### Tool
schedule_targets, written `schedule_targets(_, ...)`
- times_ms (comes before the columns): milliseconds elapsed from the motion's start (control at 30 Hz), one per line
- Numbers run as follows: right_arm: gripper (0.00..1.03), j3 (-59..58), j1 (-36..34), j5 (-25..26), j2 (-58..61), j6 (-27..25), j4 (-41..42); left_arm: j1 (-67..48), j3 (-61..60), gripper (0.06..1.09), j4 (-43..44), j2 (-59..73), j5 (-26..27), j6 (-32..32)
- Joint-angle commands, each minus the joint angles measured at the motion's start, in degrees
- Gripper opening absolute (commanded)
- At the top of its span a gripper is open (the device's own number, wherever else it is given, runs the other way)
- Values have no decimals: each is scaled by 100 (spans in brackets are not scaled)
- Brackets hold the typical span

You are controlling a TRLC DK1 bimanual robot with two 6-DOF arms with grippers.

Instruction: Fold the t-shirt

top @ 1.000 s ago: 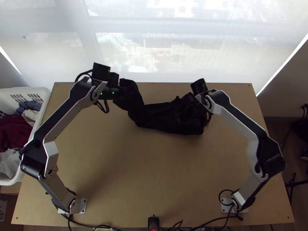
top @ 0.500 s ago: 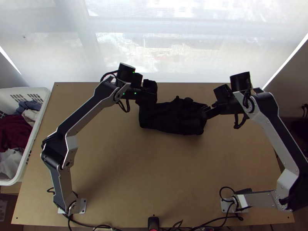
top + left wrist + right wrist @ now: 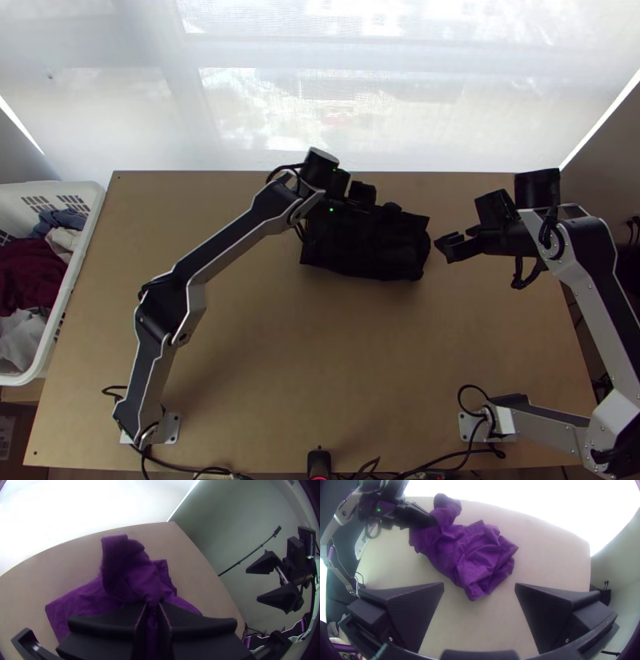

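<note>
While the t-shirt, bunched toward the table's far edge, is pinched by the left gripper, its loose end may be dragged askew, being unheld by the widely parted right gripper.

The t-shirt lies on the table, towards its far side. Behind the t-shirt stands the window screen. Well to the t-shirt's left is the basket, with clothes in it. Before the t-shirt, well apart, sit the left arm's base, to its left, and the right arm's base, to its right; between them, what is probably a small device.
</note>
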Motion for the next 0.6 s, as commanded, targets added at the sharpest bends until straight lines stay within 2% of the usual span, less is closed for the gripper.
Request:
schedule_targets(0, 99, -178, -117, 0, -229, 25, -23, -404, 435, 9, 40, 476, 20, -158)
schedule_targets(567, 99, -759, -267, 0, -712, 60, -58, -773, 743, 9, 682, 1302, 11, -307)
